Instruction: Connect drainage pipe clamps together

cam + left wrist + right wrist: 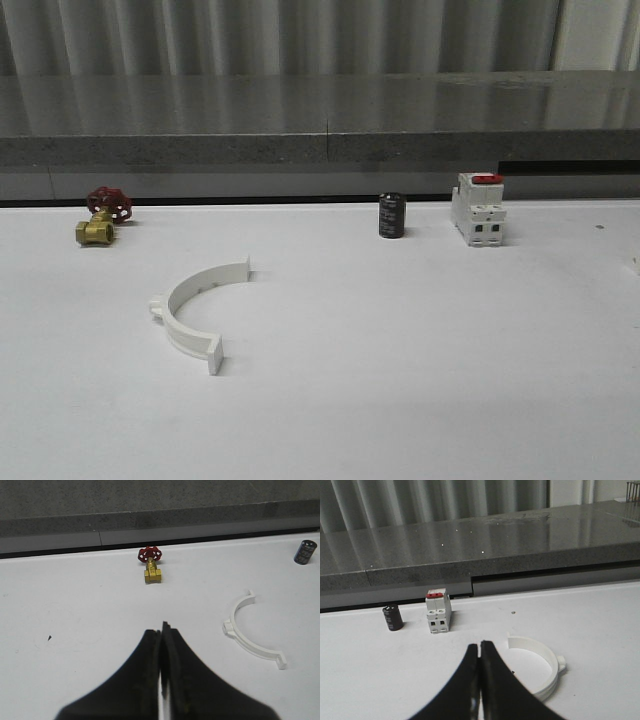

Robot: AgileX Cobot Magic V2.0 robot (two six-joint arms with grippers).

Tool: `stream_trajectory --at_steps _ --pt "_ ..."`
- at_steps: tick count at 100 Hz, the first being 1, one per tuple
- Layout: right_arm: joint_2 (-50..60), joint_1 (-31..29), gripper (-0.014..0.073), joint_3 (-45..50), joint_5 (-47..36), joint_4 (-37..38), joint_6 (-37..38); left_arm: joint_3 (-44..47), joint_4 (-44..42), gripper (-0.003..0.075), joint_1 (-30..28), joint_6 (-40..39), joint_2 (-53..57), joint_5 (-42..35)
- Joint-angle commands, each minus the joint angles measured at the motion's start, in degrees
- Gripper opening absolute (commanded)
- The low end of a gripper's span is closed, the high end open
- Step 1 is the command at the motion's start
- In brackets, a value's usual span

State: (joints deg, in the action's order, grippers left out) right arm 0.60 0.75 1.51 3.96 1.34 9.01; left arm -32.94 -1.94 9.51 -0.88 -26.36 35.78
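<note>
One white half-ring drainage pipe clamp [176, 325] lies flat on the white table, left of centre, with its open side facing right. The left wrist view shows it [247, 644] off to one side of my left gripper [162, 627], well apart from the fingers. That gripper is shut with nothing in it. A second white clamp half [551, 664] lies close beside my right gripper [479, 646], partly hidden behind one finger. The right gripper is also shut and empty.
A brass valve with a red handwheel [100, 222] [151, 570] stands at the back left. A black cylinder [391, 215] [393, 618] and a white breaker with a red top [478, 208] [438, 612] stand at the back right. A grey ledge [320, 120] runs behind the table.
</note>
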Motion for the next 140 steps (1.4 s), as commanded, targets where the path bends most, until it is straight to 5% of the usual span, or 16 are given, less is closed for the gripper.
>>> stream_trajectory --at_steps 1,27,54,84,118,140 --pt "1.06 -0.22 -0.0067 -2.52 -5.24 0.22 -0.21 -1.45 0.18 -0.0021 -0.16 -0.10 -0.23 -4.03" --pt "-7.18 -0.22 -0.0067 -17.47 7.96 -0.08 -0.15 -1.45 0.18 -0.0021 -0.16 -0.10 -0.23 -4.03" --pt "-29.45 -0.22 -0.0067 -38.96 34.50 -0.09 -0.15 -1.45 0.18 -0.0021 -0.16 -0.10 -0.23 -4.03" --pt "-43.47 -0.22 -0.0061 -45.42 41.07 -0.15 -0.15 -1.45 0.18 -0.0021 -0.16 -0.10 -0.23 -4.03" --pt "-46.33 -0.22 0.0344 -45.42 43.35 -1.77 -0.15 -1.45 0.18 -0.0021 -0.16 -0.10 -0.23 -4.03" --pt "-51.49 -0.22 0.0428 -46.35 43.36 -2.93 -0.15 -1.45 0.18 -0.0021 -0.16 -0.10 -0.23 -4.03"
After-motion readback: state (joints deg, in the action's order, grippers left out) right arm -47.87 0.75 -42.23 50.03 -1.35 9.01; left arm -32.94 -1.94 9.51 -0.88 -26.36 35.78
